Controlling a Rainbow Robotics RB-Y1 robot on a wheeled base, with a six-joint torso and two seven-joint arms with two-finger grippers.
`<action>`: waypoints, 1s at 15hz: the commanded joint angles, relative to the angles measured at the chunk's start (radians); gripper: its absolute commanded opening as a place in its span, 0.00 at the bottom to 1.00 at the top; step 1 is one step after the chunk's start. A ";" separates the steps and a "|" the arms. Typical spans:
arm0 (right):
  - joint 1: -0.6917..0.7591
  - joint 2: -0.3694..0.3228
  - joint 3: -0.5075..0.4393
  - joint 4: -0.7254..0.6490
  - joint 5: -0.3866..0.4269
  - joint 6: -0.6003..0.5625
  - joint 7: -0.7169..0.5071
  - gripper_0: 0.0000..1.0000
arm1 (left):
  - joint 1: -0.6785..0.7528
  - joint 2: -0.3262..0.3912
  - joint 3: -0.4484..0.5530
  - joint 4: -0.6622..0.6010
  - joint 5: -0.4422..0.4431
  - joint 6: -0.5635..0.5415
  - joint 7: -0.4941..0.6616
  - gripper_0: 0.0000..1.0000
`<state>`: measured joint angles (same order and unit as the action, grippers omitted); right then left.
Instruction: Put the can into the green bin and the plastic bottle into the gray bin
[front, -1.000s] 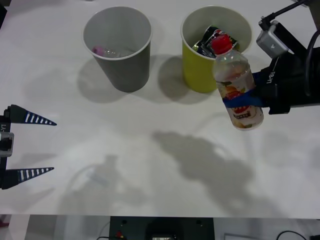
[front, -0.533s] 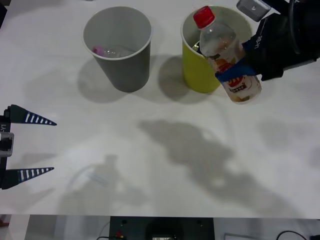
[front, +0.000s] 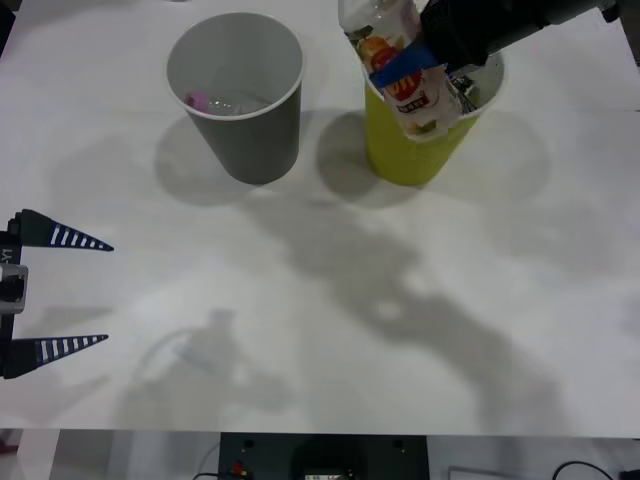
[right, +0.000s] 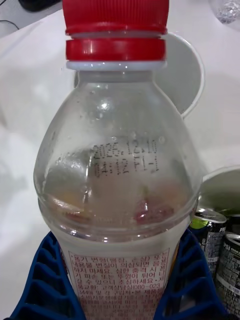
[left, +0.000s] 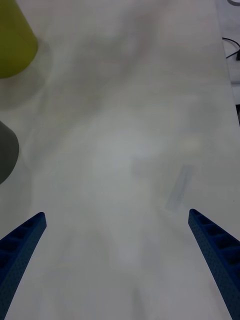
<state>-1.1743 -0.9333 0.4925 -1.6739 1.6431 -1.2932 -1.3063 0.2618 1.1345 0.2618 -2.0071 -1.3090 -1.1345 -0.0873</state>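
Right fingers (right: 45, 280) clamped on plastic bottle (front: 400, 60), tilted above green bin (front: 405, 150) rim, gray bin (front: 240, 100) beside. Left gripper (front: 60, 290) spread wide, parked over white table (front: 300, 300).

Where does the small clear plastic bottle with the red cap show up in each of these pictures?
Front view: the small clear plastic bottle with the red cap is at the top, tilted over the yellow-green cup-shaped bin, held by the right gripper.
Right wrist view: the bottle stands large in the middle, between blue fingers.
Left wrist view: not in it.
Shared landmark: the yellow-green bin, also at a corner of the left wrist view.
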 joint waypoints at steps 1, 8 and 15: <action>-0.090 0.082 0.054 0.117 0.052 0.002 0.001 0.00 | 0.000 0.000 0.000 0.000 0.000 0.000 0.000 0.98; -0.263 0.349 0.087 0.421 0.253 0.014 0.001 0.00 | 0.000 0.000 0.000 0.000 0.000 0.000 0.000 0.98; -0.373 0.557 0.090 0.684 0.382 0.164 0.001 0.00 | 0.000 0.000 0.000 0.000 0.000 0.000 0.000 0.98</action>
<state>-1.5418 -0.3918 0.5810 -1.0091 2.0175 -1.1489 -1.3055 0.2618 1.1345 0.2618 -2.0071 -1.3090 -1.1345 -0.0873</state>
